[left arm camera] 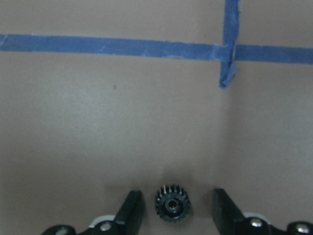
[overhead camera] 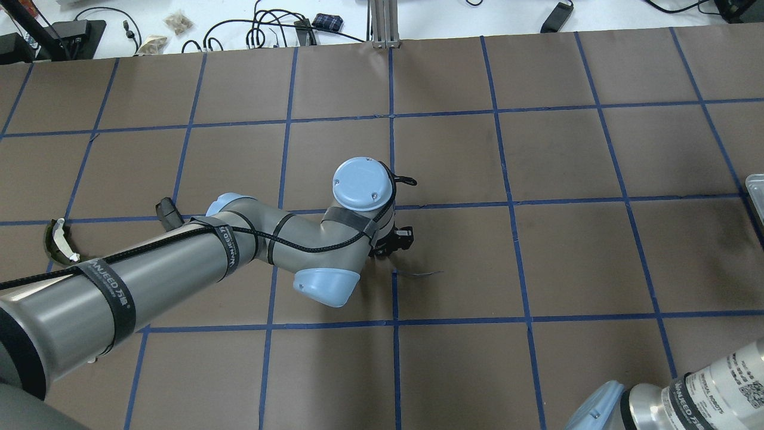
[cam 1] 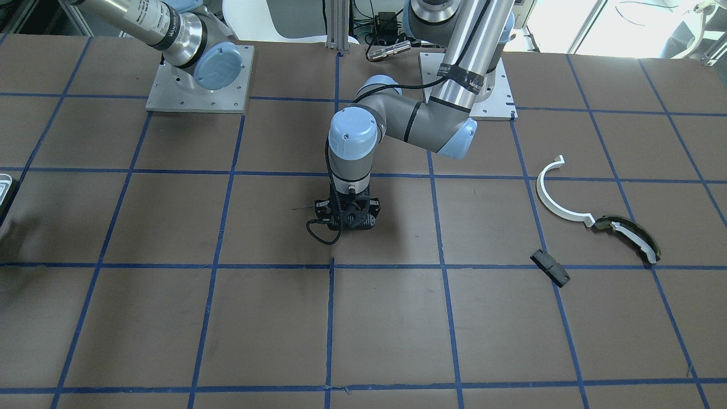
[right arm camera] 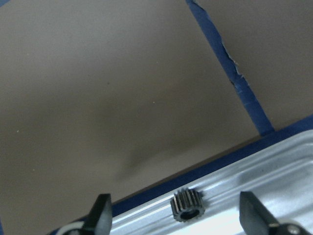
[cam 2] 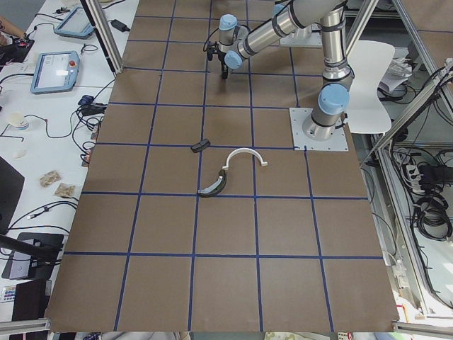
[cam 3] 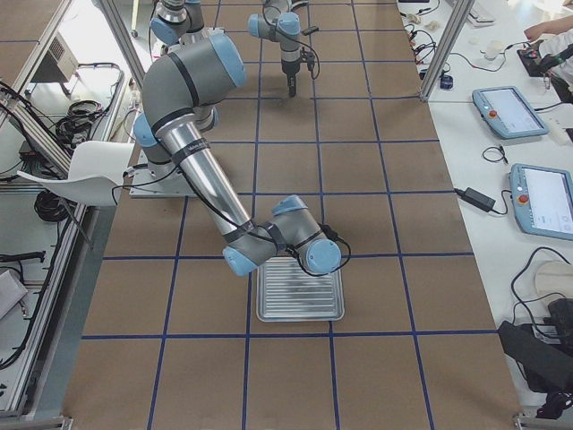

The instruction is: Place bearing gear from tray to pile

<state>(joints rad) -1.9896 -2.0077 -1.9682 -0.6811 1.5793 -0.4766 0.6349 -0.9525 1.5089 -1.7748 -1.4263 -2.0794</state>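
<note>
A small black bearing gear lies on the brown table between the open fingers of my left gripper, with a gap on each side. That gripper points down near the table's middle, also in the overhead view. The pile lies toward my left: a white half-ring, an olive curved piece and a black block. My right gripper is open wide over the tray, with another black gear on the tray between its fingers.
The tray sits at the table's right end, with only its edge in the front view. Blue tape lines grid the brown table. The left arm's base plate and the right arm's base plate stand at the robot's side.
</note>
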